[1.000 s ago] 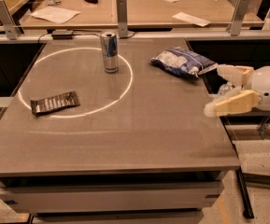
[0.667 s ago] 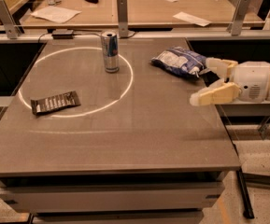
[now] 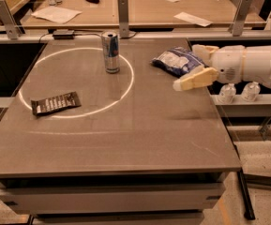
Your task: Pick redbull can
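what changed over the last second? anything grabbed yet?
The gripper moved left, in over the right side of the table, and now hangs by the snack bag, fingers open, holding nothing. The redbull can, the snack bag and the dark wrapper stayed put.

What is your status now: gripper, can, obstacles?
Gripper open, at edge of table, beside snack bag. Redbull can upright at back, not held. Snack bag partly in the way.
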`<control>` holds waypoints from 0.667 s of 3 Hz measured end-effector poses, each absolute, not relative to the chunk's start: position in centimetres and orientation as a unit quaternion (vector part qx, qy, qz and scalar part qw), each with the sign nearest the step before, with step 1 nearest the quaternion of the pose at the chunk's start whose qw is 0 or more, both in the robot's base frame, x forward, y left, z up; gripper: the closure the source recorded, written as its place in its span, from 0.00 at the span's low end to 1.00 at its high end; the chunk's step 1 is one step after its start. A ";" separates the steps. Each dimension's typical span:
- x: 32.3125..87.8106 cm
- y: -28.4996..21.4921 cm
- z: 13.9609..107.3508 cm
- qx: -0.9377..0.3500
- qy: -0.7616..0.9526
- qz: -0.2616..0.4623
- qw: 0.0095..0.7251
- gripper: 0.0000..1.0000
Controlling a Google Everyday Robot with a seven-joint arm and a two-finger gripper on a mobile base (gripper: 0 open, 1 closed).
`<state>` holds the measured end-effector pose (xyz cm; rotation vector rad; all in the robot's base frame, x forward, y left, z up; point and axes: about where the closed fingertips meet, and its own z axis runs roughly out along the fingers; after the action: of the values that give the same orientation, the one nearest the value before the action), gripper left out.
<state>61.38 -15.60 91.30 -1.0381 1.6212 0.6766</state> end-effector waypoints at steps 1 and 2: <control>63.5 -14.5 90.8 -0.437 0.694 0.255 0.513 0.00; 63.8 -14.3 90.6 -0.437 0.695 0.252 0.511 0.00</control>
<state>63.82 -14.30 90.64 -1.0525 1.6735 0.6070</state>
